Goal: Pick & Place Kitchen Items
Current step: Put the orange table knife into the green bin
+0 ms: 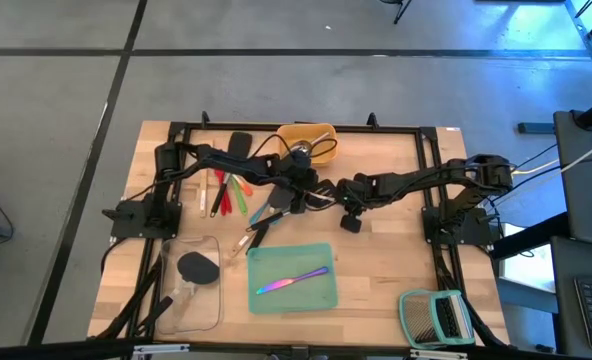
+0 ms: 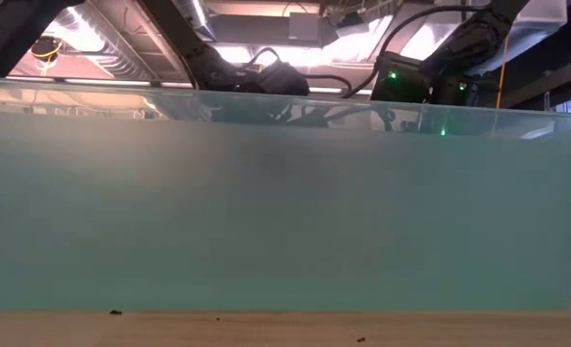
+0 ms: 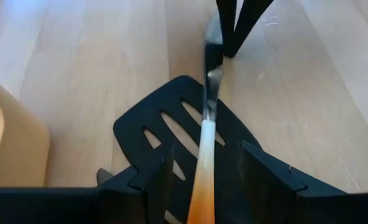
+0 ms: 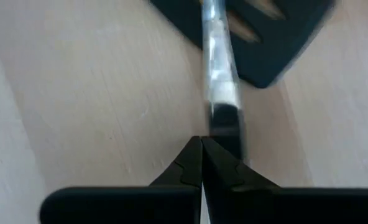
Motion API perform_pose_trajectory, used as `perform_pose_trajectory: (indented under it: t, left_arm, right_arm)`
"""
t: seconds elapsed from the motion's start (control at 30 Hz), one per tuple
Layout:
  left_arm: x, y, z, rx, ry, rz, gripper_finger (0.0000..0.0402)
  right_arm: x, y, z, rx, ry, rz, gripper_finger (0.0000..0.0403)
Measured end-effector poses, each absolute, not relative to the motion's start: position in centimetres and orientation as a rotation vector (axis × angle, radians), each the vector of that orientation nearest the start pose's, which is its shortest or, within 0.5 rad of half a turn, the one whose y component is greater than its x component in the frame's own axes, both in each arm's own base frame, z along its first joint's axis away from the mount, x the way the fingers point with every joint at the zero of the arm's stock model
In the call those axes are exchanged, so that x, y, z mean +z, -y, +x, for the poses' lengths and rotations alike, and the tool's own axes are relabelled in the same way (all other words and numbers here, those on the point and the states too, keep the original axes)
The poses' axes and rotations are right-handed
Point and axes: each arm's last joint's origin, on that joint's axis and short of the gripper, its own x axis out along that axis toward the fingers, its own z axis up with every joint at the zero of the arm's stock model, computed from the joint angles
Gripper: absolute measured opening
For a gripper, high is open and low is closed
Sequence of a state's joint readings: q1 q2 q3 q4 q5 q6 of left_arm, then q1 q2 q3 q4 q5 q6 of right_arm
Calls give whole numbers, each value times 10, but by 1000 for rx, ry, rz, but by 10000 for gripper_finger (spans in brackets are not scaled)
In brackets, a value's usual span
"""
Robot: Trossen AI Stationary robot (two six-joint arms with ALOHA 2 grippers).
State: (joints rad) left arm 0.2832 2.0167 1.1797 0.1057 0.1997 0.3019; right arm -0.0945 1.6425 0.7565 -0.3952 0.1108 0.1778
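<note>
Claws meet beside the yellow tray [image 1: 306, 132]: right claw [image 4: 201, 152] pinches a steel-shafted utensil [image 3: 207, 118]; left claw [image 3: 202, 168] spread around its handle.

Grey concrete floor [image 1: 56, 90] with dark seam lines, ceiling lights [image 2: 257, 53] and ductwork overhead

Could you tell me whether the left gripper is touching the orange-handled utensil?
Apart: the left wrist view shows gaps on both sides of the orange-handled utensil inside the left gripper.
</note>
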Motion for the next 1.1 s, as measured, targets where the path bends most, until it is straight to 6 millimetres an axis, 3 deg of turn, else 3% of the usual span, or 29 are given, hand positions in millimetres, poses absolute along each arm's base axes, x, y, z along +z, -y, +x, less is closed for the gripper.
perform_pose_trajectory:
  t: [0.17, 0.6, 0.73, 0.93, 1.1]
  left_arm:
    - [124, -110, 400, -36, -743, 122, 171]
    - [106, -113, 429, -77, -847, 94, 166]
    - [105, -116, 427, -75, -888, 67, 130]
    - [101, -122, 422, -97, -917, 6, 28]
    - [100, -123, 422, -99, -913, -2, 23]
  right_arm:
    - [123, 29, 267, -288, -1261, 145, 0]
    - [122, 28, 266, -292, -1265, 136, 0]
    - [122, 28, 266, -290, -1266, 135, 0]
    - [123, 24, 266, -288, -1263, 117, 0]
    - [129, 23, 263, -280, -1259, 113, 0]
